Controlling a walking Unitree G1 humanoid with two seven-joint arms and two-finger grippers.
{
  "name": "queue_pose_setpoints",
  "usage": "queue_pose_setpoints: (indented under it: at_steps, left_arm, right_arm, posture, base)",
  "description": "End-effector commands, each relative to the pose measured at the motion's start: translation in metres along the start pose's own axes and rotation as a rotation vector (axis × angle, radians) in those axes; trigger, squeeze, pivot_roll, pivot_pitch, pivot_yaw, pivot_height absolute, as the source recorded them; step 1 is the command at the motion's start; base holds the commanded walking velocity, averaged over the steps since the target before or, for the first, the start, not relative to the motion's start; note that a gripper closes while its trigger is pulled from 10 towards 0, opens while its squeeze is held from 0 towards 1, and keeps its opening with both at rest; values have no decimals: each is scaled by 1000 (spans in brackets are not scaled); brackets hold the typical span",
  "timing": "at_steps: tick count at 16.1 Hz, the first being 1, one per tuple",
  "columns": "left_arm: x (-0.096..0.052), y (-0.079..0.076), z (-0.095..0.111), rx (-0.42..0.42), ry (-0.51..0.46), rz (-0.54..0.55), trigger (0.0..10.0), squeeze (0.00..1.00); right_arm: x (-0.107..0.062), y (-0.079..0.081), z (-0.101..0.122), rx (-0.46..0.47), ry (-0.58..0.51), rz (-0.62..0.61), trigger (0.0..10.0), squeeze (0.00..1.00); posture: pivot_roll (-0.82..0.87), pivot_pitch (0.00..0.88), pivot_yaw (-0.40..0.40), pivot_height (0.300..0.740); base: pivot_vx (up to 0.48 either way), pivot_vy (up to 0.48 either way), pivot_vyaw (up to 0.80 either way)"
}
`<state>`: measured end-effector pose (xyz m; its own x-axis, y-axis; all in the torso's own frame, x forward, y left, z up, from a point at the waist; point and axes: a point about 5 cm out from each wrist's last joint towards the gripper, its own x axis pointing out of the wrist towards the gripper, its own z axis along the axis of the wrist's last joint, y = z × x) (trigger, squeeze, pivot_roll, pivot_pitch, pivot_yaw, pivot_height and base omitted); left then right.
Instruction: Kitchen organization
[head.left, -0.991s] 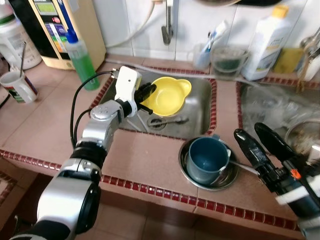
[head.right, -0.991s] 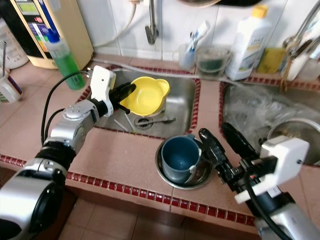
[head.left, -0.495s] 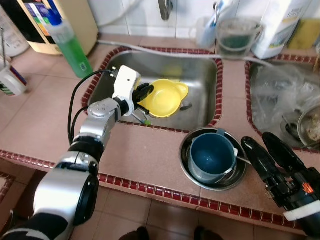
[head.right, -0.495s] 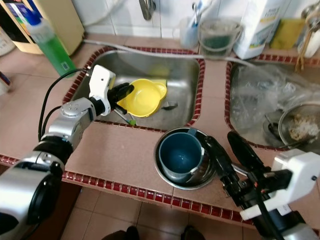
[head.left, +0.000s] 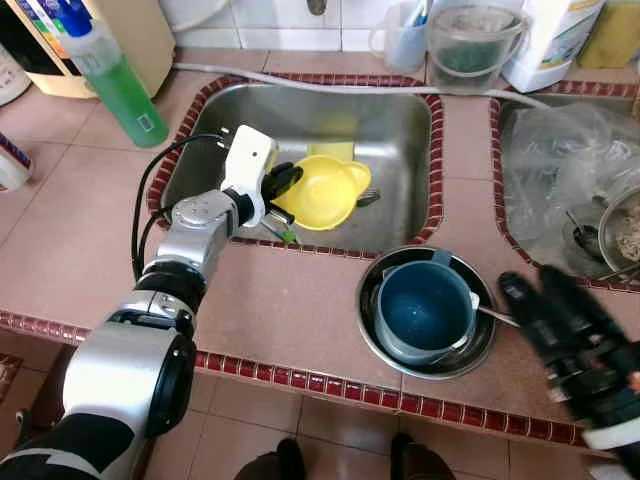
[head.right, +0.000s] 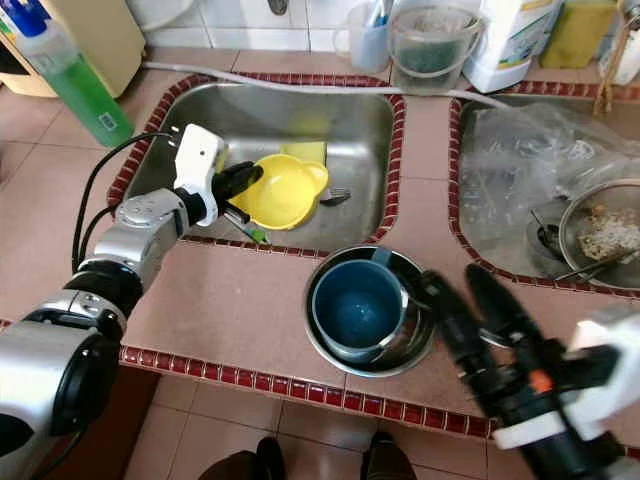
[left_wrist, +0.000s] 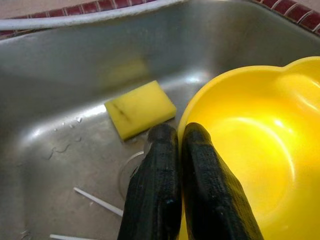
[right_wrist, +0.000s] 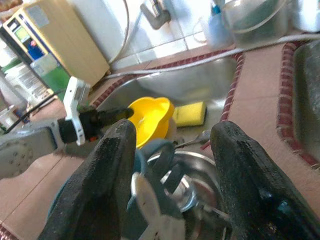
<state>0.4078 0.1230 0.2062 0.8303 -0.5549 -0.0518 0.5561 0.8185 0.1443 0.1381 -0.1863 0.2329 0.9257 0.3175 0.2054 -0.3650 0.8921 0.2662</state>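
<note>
Meanwhile the left gripper (head.left: 283, 186) still clamps the yellow bowl (head.left: 325, 190).

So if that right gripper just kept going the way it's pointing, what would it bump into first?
Probably the blue cup in the metal bowl, right ahead of the open right gripper; depth is hard to judge.

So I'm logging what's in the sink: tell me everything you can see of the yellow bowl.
The yellow bowl looks like glossy plastic, round, with a wavy lobed rim on its far side. It seems empty, tilted inside the steel sink. The left claw is shut on its near rim, one finger inside and one outside. A yellow sponge lies just behind it, and a utensil pokes out beside it.
</note>
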Motion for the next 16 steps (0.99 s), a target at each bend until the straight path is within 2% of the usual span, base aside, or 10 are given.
queue_pose_setpoints:
  at_steps: [1, 2, 3, 16]
  left_arm:
    - [-3, 7, 4, 5, -4, 10, 10000, 0]
    - [-3, 7, 3, -14, -10, -2, 10000, 102]
    - [-4, 8, 3, -29, -9, 1, 10000, 1000]
    - [-8, 17, 10, -55, -33, 3, 10000, 1000]
  right_arm:
    - [-2, 4, 7, 1, -29, 8, 10000, 0]
    - [-2, 4, 8, 0, -33, 9, 10000, 0]
    - [-2, 4, 8, 3, -34, 8, 10000, 0]
    - [6, 9, 11, 27, -42, 23, 10000, 0]
  posture:
    - [-341, 299, 148, 740]
    - [-341, 301, 147, 740]
    - [-339, 301, 148, 740]
    - [-294, 282, 147, 740]
  base:
    - [0, 0, 0]
    - [0, 0, 0]
    - [0, 0, 0]
    - [0, 0, 0]
